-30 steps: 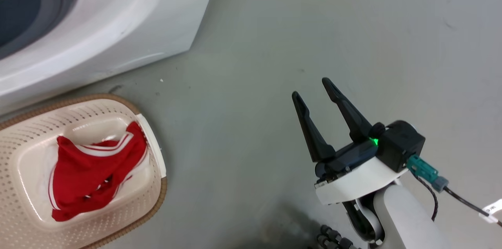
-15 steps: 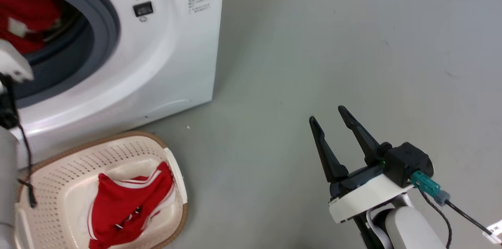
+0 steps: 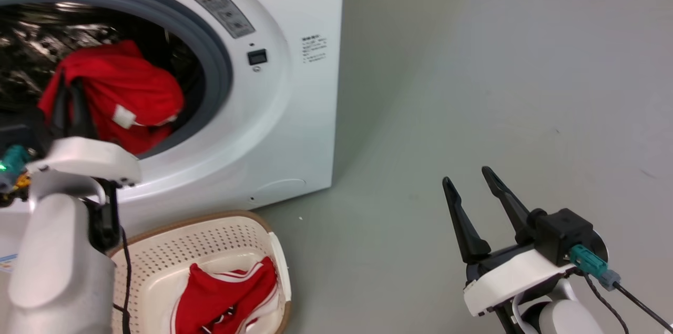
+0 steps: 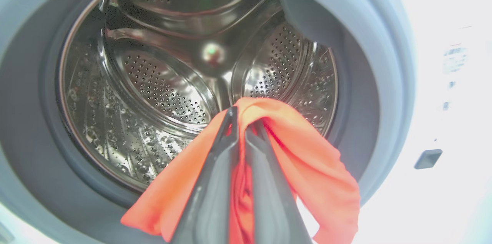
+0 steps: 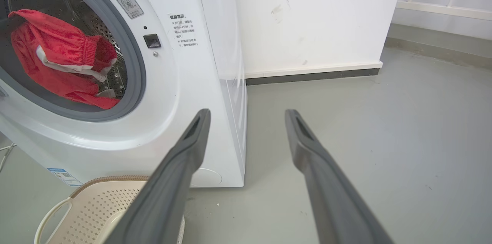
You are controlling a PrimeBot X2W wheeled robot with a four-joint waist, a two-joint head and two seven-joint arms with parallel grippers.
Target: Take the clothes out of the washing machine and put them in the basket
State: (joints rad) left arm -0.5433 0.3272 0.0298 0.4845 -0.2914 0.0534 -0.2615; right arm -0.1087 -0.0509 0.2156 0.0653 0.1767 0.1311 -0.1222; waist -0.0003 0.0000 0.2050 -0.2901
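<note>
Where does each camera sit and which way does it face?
Head view: on the head, looking down at washing machine, basket, floor; left gripper at the drum, right gripper over floor.
Left wrist view: left wrist, facing into the drum; fingers shut on red garment.
Right wrist view: right wrist, facing the machine's front; fingers open.
Shared: all three show the red garment.

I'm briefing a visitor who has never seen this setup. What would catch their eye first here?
The bright red sports garment pinched in the left gripper at the mouth of the large white front-loading washing machine stands out most. Next comes a second red garment with white striped trim lying in the cream perforated plastic basket below. The right gripper hangs open over the grey floor.
</note>
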